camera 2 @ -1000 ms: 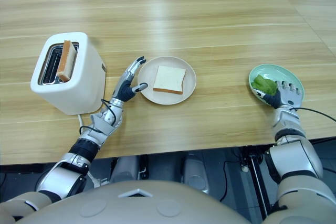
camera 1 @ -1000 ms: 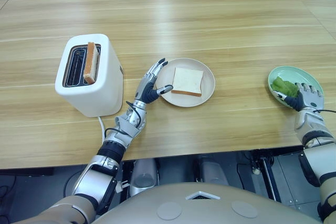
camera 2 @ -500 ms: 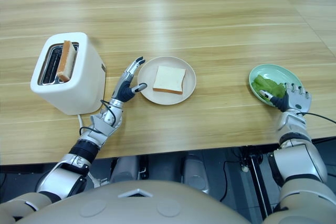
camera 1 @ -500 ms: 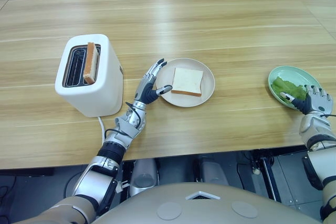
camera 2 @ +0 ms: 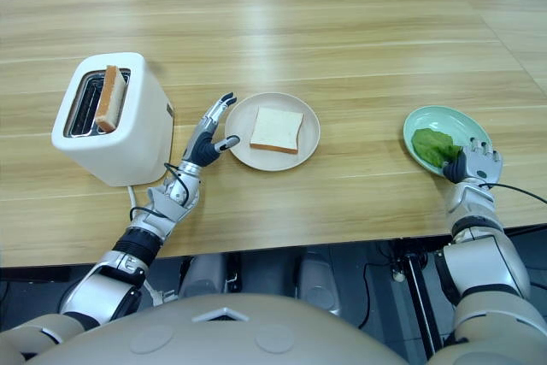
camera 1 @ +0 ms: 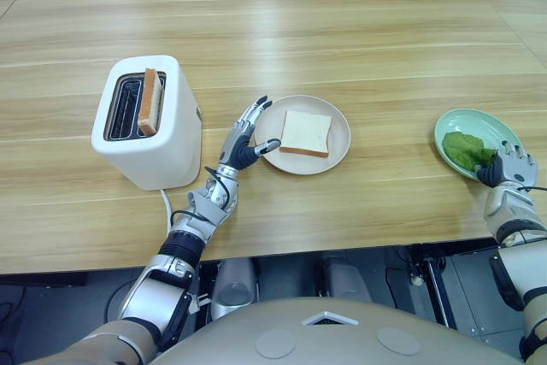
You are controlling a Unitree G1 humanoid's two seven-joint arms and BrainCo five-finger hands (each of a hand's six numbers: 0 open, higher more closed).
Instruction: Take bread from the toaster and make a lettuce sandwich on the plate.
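Observation:
A white toaster [camera 1: 158, 156] stands at the left with one bread slice [camera 1: 149, 102] upright in its right slot. To its right, a beige plate [camera 1: 338, 152] carries a second bread slice [camera 1: 305, 132], lying flat. My left hand [camera 1: 244, 141] hovers open above the table between toaster and plate, fingertips just short of the plate's left rim. At the far right, a green plate [camera 1: 491, 120] holds a lettuce leaf [camera 1: 464, 148]. My right hand [camera 1: 507, 166] sits at that plate's near rim, fingers curled on the leaf's near edge.
The toaster's white cord [camera 1: 164, 205] runs from its base over the table's front edge beside my left forearm. Bare wooden table [camera 1: 282, 23] stretches behind the toaster and both plates.
My right hand has drawn back from over the lettuce to the green plate's near rim, and the leaf has shifted and bunched toward it. The left hand has kept still.

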